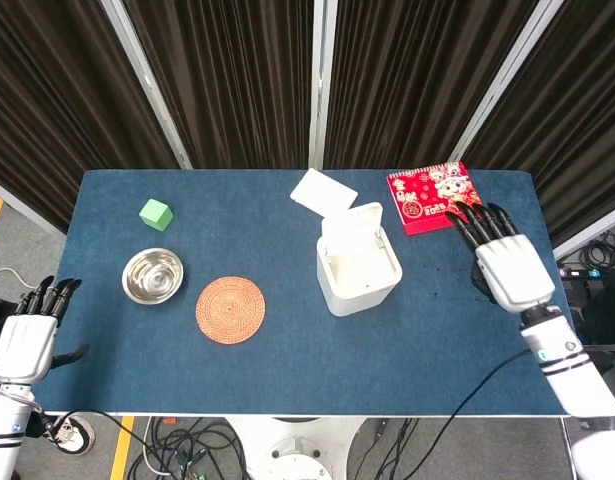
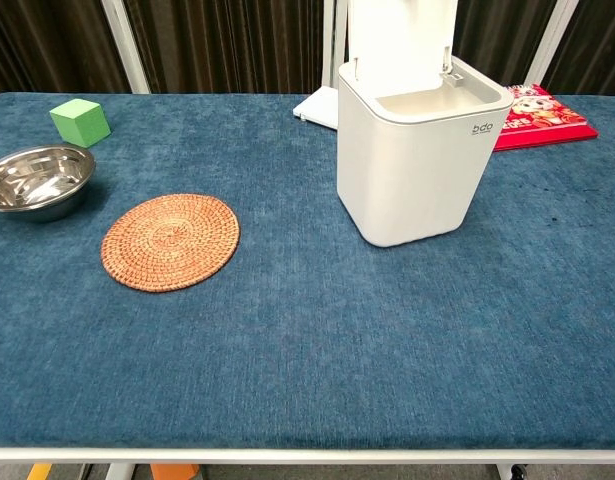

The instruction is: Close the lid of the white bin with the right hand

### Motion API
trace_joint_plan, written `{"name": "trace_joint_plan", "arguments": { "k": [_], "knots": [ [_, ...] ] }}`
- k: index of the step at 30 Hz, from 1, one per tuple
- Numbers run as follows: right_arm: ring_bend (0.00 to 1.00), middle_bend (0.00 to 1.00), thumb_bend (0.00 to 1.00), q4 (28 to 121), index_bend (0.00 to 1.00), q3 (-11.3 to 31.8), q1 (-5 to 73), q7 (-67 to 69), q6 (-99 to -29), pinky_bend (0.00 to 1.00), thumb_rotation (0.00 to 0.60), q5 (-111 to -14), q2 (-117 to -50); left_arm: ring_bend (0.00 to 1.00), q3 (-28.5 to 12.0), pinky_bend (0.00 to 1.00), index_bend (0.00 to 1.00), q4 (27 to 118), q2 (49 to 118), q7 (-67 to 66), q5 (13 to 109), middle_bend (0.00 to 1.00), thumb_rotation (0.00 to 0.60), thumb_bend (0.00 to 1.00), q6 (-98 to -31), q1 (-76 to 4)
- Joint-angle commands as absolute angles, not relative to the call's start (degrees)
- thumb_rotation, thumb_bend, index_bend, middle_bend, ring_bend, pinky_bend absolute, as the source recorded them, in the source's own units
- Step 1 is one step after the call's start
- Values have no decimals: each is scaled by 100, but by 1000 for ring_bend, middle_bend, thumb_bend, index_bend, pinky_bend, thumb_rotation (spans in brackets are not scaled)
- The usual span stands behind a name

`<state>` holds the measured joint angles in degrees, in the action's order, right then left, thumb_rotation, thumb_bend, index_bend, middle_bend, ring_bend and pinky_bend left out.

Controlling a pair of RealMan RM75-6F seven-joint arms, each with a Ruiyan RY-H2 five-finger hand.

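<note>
Right hand [image 1: 509, 262] spread, right of the white bin [image 1: 359, 270].
Best to push the upright lid [image 2: 402, 35] forward from behind.

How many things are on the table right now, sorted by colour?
White: 2, bin and flat card
Green: 1, cube
Silver: 1, bowl
Orange-brown: 1, woven mat
Red: 1, calendar
Total: 6
</note>
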<state>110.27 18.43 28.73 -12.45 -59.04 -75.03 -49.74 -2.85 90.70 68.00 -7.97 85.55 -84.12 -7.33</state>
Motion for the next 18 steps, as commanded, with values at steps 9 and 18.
{"name": "trace_joint_plan", "arguments": {
  "k": [9,18],
  "knots": [
    [0,0,1000,11299,0,2206,4395,-1976,-4555,0,600,-6015,-4887,52,-277,190,117,8965,6804,-694,8472,124,600,0,-8248,-794],
    [0,0,1000,10967,0,1980,5221,-2312,-4178,0,600,-4928,-5266,52,-279,190,117,8994,6769,-727,8511,125,600,0,-8263,-816]
  ]
}}
